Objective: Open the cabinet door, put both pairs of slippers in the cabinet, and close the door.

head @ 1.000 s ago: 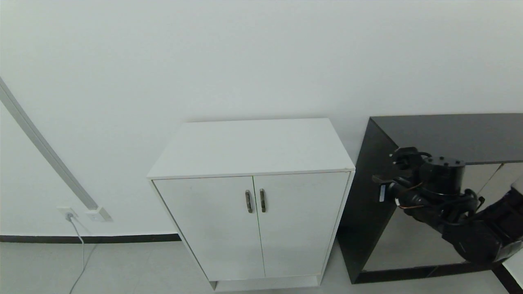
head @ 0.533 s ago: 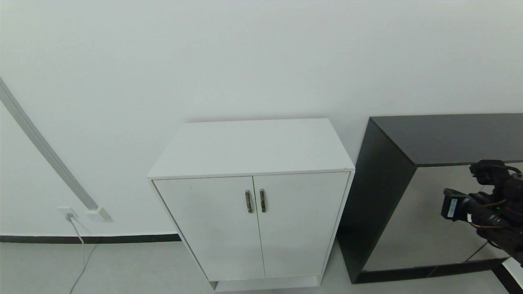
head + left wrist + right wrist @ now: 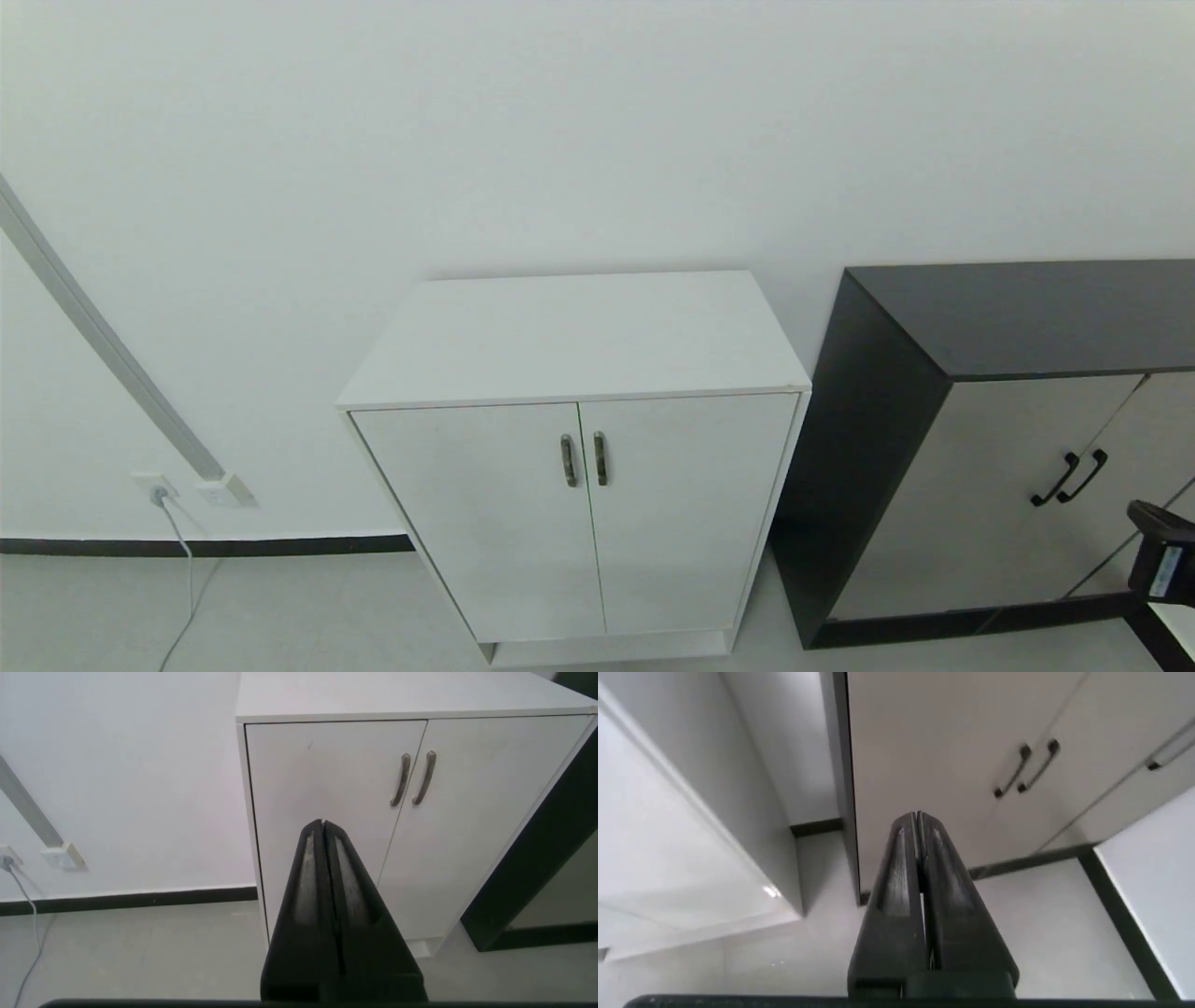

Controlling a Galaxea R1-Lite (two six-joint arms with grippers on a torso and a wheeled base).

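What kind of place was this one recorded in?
Probably an indoor room, maybe a home-style test setup: a white two-door cabinet and a black cabinet side by side against a white wall, a wall socket near the floor.

No word, number or sign can be read: the one marking is a small pale label [image 3: 1167, 571] on the black end piece of the right arm, close by the right gripper [image 3: 919, 819], and its print is too small to make out.
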